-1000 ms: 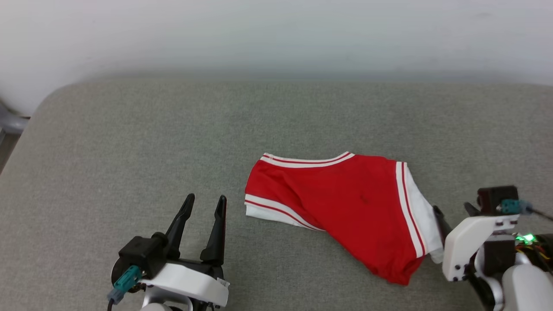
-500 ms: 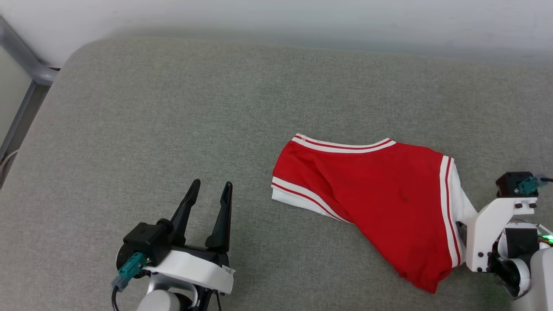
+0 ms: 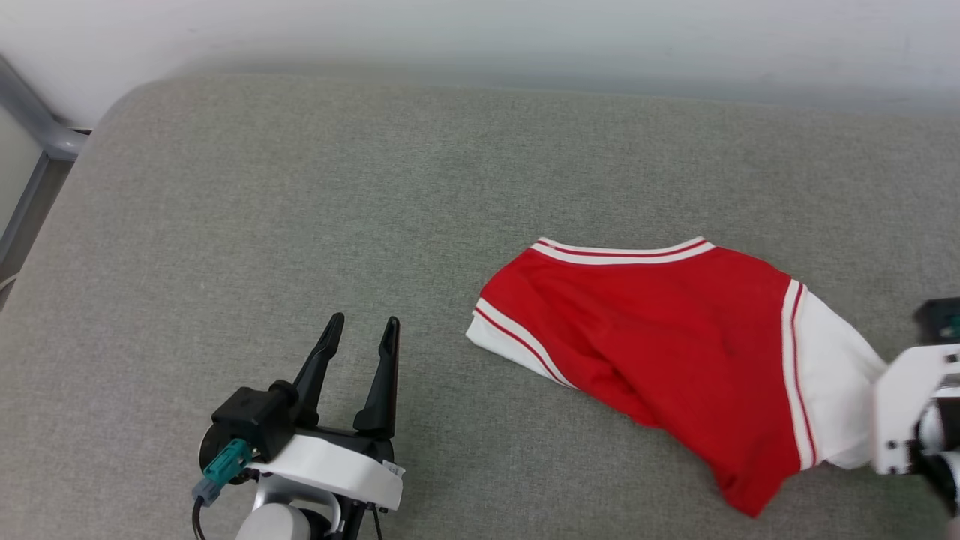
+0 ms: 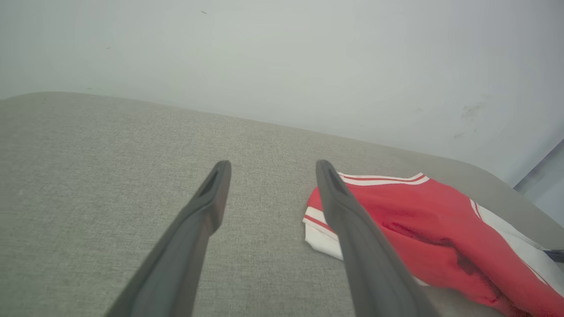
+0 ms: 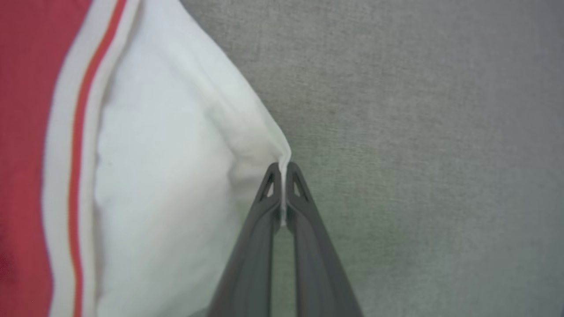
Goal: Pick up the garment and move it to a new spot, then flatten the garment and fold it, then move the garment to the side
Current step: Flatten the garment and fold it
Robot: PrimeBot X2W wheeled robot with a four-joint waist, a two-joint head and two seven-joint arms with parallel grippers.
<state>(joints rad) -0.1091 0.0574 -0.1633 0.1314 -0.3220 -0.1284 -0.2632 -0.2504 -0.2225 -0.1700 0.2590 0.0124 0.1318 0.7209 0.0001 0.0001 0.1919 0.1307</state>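
Surface (image 3: 300, 187): grey woven fabric, padded look, rounded far-left corner, fine weave visible in the right wrist view. It runs back to a plain white wall (image 3: 480, 30); a few faint scuffs on the wall show in the left wrist view. Grey metal frame (image 3: 34, 131) sits off the far-left corner, beside the surface edge.

Garment (image 3: 675, 337) lies on the near-right part of the surface, rumpled, not flat. Red body up, striped neckline trim along its far edge, one white sleeve tucked at its left end. The other sleeve (image 5: 176, 176) points right, lifted slightly at its tip.

Right end effector (image 5: 283, 169): fingers clamped together on the edge of that white sleeve, a thin fold of cloth pinched between the tips. Bare grey fabric to its right.

Left end effector (image 3: 364, 321): fingers spread apart, gripping nothing, hovering over bare surface near the garment's left end, not touching it.
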